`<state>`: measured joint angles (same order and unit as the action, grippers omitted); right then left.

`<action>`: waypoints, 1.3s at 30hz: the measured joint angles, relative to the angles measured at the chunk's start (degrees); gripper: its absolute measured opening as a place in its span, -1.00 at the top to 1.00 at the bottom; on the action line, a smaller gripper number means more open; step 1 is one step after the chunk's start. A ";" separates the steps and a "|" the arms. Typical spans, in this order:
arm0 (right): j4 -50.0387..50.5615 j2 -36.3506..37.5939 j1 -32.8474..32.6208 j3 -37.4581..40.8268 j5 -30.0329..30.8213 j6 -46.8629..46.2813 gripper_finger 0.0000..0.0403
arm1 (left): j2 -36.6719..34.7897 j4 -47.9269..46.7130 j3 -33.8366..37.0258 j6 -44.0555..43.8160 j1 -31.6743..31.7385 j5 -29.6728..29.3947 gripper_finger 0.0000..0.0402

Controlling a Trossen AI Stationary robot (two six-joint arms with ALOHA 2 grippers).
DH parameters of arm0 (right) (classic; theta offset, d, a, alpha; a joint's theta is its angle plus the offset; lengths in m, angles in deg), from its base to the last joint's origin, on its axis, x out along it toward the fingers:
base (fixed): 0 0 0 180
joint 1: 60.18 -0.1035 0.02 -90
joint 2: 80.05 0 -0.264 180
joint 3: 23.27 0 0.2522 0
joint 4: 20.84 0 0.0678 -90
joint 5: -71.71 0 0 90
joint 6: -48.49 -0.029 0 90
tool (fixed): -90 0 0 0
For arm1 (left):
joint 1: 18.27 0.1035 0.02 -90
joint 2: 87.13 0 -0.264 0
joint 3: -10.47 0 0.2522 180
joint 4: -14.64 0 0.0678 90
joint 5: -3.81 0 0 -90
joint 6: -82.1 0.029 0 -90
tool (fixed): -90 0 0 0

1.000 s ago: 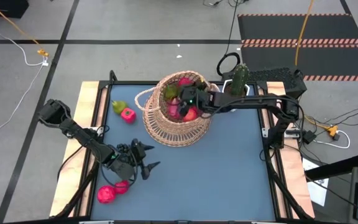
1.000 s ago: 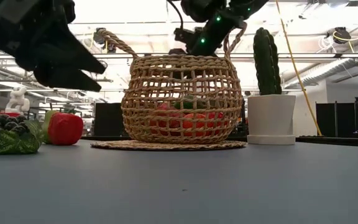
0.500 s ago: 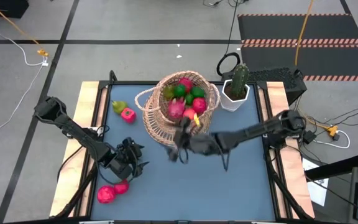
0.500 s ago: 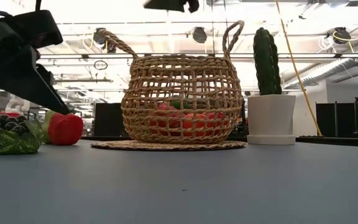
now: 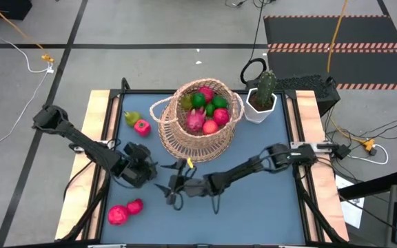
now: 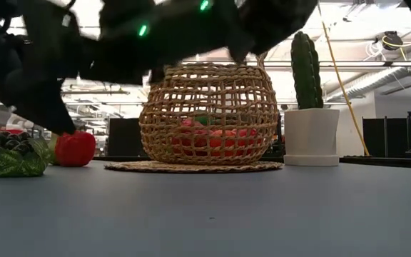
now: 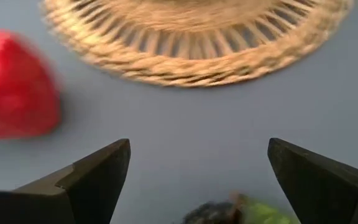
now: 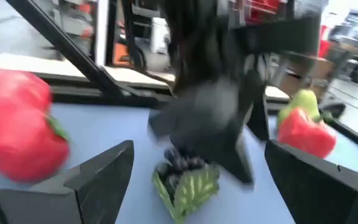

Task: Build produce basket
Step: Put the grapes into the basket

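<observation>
The woven basket (image 5: 198, 131) stands at the table's far middle on a round woven mat (image 7: 191, 43), with red, pink and green produce (image 5: 205, 114) inside. Dark grapes on a green leaf (image 8: 182, 177) lie on the table near the left side; they also show in the low view (image 6: 6, 153). My left gripper (image 5: 143, 172) is open just above the grapes. My right gripper (image 5: 168, 195) is open, well above the table, right of the grapes and pointing at them. A red fruit (image 5: 141, 126) and a yellow-green pear (image 5: 131, 117) lie left of the basket.
Two red apples (image 5: 118, 215) lie at the near left corner and show in the right wrist view (image 8: 17, 134). A green cactus (image 5: 266, 83) in a white pot (image 6: 311, 135) stands right of the basket. The near right part of the blue table top (image 5: 267, 207) is bare.
My right gripper has come away from above the basket and swung toward the table's near left, beside the grapes. My left gripper has drawn back a little toward the far left. The basket and the fruits have stayed where they were.
</observation>
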<state>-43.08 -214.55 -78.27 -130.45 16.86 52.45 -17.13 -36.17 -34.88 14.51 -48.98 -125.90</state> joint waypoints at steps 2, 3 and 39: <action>0.75 -1.79 0.38 -0.80 1.02 -0.24 -0.77 | -2.62 -3.76 0.00 -3.59 -0.47 -1.43 -0.90; 0.44 -2.78 0.75 -1.32 0.88 -0.24 -0.77 | -3.73 -5.67 0.00 -5.07 -0.88 -2.87 -0.90; 15.29 -15.68 7.73 -15.70 -22.37 -10.90 0.80 | -7.81 2.27 1.03 -4.03 -6.34 -1.99 -0.90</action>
<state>-27.80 -230.24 -70.54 -146.15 -5.50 41.55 -24.94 -33.90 -33.85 10.49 -55.32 -127.89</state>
